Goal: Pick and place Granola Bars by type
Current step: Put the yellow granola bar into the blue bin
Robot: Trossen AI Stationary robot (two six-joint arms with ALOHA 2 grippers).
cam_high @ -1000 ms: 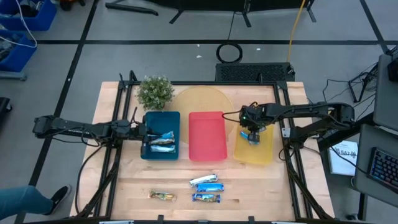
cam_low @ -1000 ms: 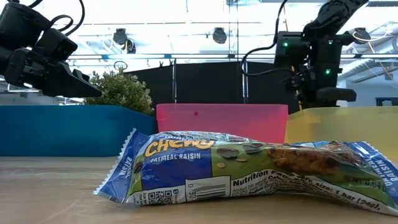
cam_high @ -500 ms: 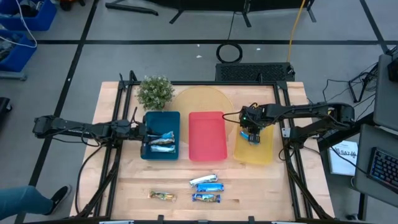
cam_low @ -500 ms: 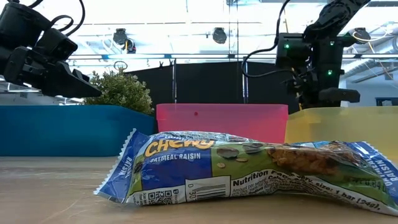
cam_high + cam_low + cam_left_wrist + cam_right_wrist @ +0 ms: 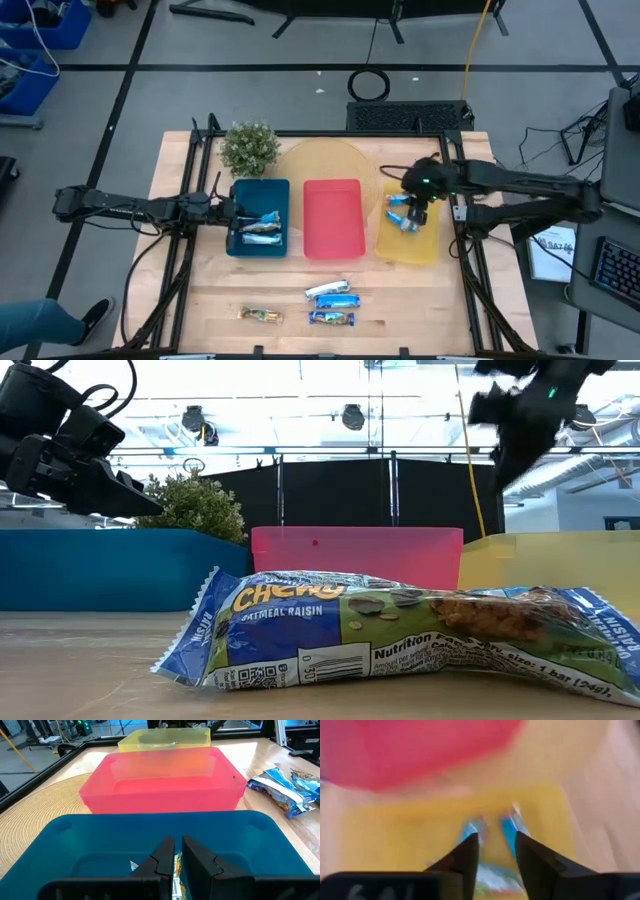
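Granola Bars (image 5: 403, 217) lie in your yellow tray (image 5: 408, 246), blue wrappers partly hidden under the right claw (image 5: 413, 213); their long axis is hard to make out. That claw hangs released, empty, above them. Beside the red tray (image 5: 333, 217), your left claw (image 5: 174, 851) sits nearly clenched over the blue tray (image 5: 240, 193). Four more bars (image 5: 330, 305) lie crosswise on the desk (image 5: 420, 300).

My two grippers (image 5: 174, 851) (image 5: 494, 849) look matt, dark plastic. The table (image 5: 200, 295) under me is pale, smooth wood. The blue tray (image 5: 75, 840), red tray (image 5: 160, 785) and yellow tray (image 5: 165, 737) look like frosted, translucent plastic. The granola bars (image 5: 400, 625) wear glossy, crinkled foil wrappers. A woven, ridged mat (image 5: 40, 805) lies beneath the trays.
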